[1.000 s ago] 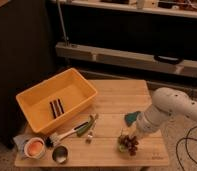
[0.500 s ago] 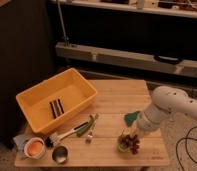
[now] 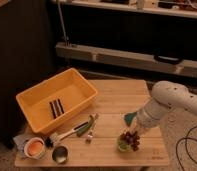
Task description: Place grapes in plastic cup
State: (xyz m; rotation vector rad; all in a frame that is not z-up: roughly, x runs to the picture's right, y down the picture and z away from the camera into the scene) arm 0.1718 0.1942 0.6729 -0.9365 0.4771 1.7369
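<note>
A: Camera view, right side first?

B: White, rounded robot arm (image 3: 169, 102) reaching in from the right, bent down toward the front right of the pale wooden tabletop (image 3: 117, 95). Pincer (image 3: 133, 134) holding the dark reddish-purple bunch of grapes (image 3: 129, 139). The pincer is shut.

A: And the grapes?

B: Hanging from the pincer over the small translucent light-green plastic cup (image 3: 122, 145), toward its right rim, near the tabletop's front edge. Flat teal-green sponge (image 3: 130, 118) just behind, partly hidden by the arm.

A: Left side?

B: Large yellow plastic bin (image 3: 39, 97) at the back left, three dark sticks (image 3: 56, 107) lying on its floor. In front of it, a white-and-black-handled brush (image 3: 74, 131) lying at a slant, with a small metal utensil (image 3: 89, 135) beside it. Toward the front left corner, a small dark metal cup (image 3: 59, 154) and a pale round bowl with orange contents (image 3: 34, 148), close together.
</note>
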